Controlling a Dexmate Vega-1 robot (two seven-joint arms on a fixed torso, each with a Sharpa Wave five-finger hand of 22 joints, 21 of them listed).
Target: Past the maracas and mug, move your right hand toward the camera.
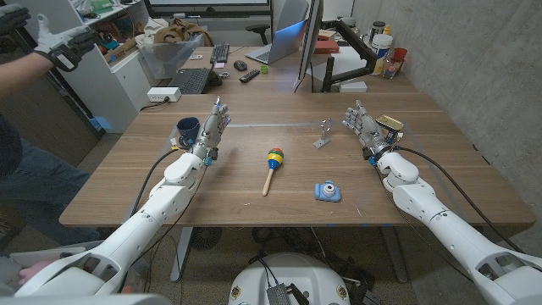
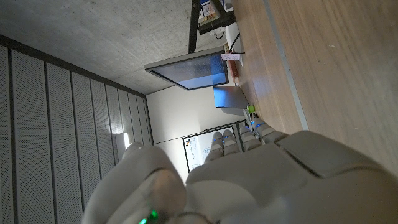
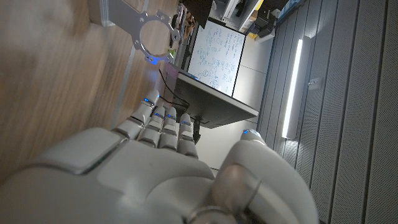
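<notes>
Both hands stand apart at the table's far sides, holding nothing.

Right hand (image 1: 364, 129) is up on its edge near the right side of the wooden table (image 1: 254, 203), fingers extended and apart, nothing in it; a metal bracket (image 1: 323, 134) stands just to its left, a yellow tin (image 1: 389, 124) just to its right. Left hand (image 1: 212, 127) likewise upright, fingers straight, empty, just beside the blue mug (image 1: 188, 129). Maraca (image 1: 273, 165) lies mid-table between the arms, handle toward the robot. Blue toy camera (image 1: 329, 191) sits nearer the front edge, right of the maraca, well apart from the right hand. A person's gloved hand (image 1: 63, 42) shows at far left.
</notes>
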